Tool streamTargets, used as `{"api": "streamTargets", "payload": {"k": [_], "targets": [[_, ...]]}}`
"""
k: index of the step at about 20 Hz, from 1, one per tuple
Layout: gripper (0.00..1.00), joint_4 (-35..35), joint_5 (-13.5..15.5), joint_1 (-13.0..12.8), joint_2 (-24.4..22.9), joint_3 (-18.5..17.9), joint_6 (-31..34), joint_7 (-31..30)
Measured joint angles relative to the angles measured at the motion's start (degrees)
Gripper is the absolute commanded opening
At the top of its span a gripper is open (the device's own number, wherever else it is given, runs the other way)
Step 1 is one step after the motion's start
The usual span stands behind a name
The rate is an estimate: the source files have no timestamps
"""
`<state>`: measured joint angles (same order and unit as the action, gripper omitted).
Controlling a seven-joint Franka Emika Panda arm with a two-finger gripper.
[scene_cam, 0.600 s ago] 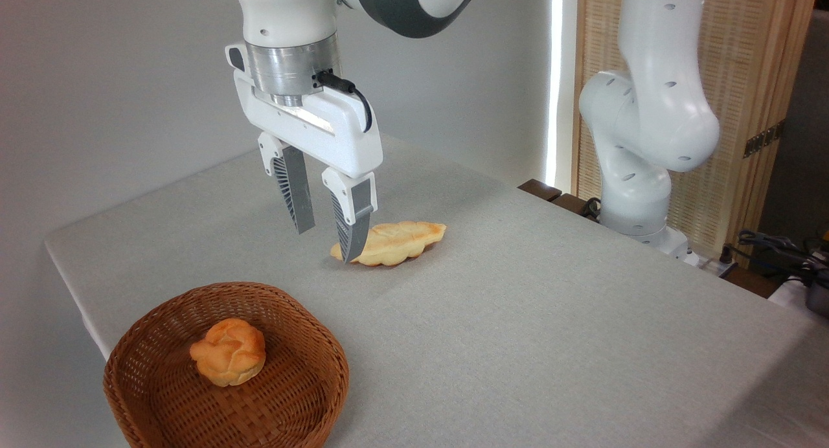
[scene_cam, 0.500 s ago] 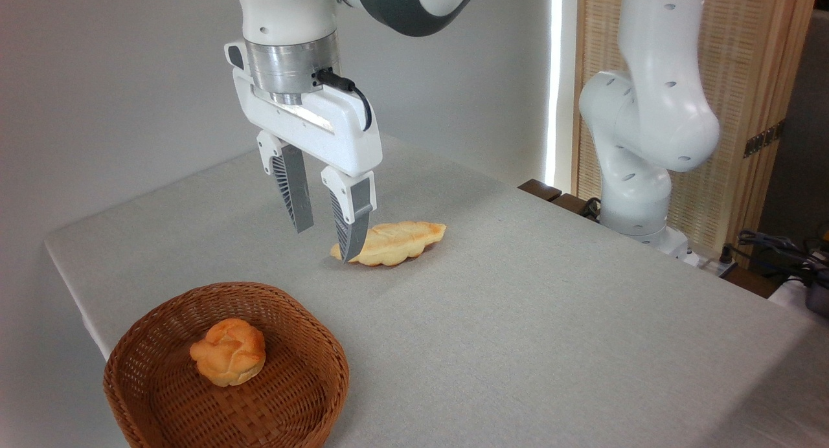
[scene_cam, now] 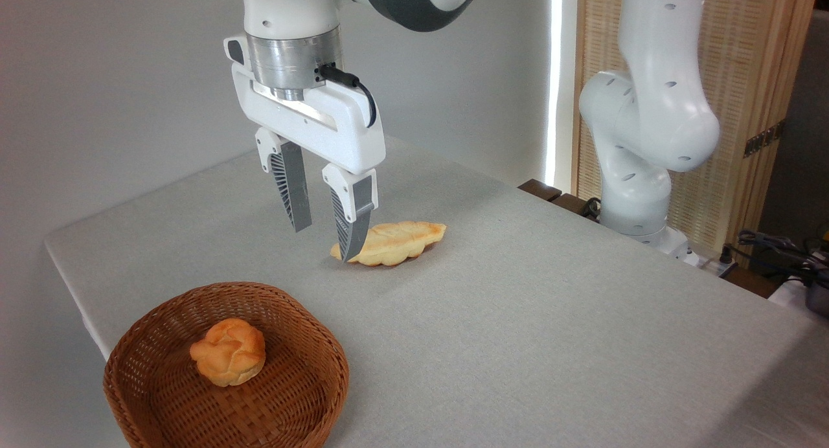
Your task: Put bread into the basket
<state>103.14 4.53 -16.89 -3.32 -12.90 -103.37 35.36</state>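
Above the table (scene_cam: 550,318), your gripper (scene_cam: 324,241) hangs with its jaws apart, holding nothing. The bread (scene_cam: 395,242) lies flat just at its 3 o'clock, one fingertip crossing the loaf's near pointed end. It looks light and crusty, likely brittle at the scalloped edges, so pinch it across the middle. The basket (scene_cam: 304,318), at 7 o'clock, holds a small bun (scene_cam: 228,351).
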Motion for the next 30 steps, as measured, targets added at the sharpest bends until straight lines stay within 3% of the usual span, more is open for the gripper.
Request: {"api": "streamTargets", "payload": {"k": [18, 23, 30], "targets": [[1.0, 1.6, 0.0, -0.92, -0.45, 0.48, 0.42, 0.03], [1.0, 6.88, -0.01, -3.7, -3.18, 0.57, 0.55, 0.04], [1.0, 16.22, -2.0, -11.23, -6.08, 0.65, -2.81, 0.08]]}}
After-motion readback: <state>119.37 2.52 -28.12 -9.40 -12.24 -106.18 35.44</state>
